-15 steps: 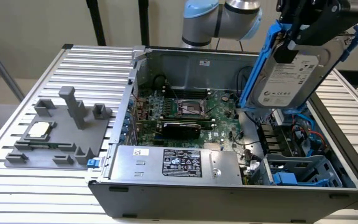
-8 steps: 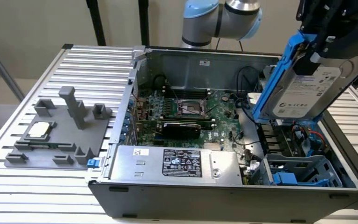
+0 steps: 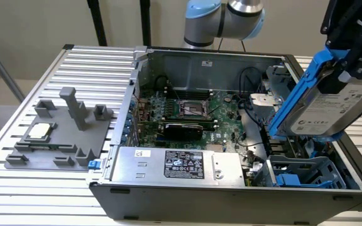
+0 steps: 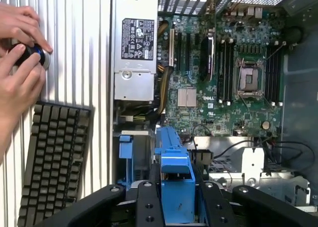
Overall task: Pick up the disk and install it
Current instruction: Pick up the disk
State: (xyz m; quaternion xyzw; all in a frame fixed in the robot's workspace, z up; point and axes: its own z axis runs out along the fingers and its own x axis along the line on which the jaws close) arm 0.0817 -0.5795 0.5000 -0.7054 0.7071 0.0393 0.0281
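In the exterior view the gripper [image 3: 343,70] was clamped on the disk [image 3: 332,110]. The disk hung tilted over the open computer case [image 3: 231,190], at the edge on the exterior view's right, above the drive cage [image 3: 307,172] in the case's near corner.

In the wrist view the black fingers [image 4: 149,207] pressed both sides of the disk's blue carrier [image 4: 174,167]. A person's hands [image 4: 20,53] lay just beyond a keyboard [image 4: 52,157] on the slatted tabletop [image 4: 99,63].
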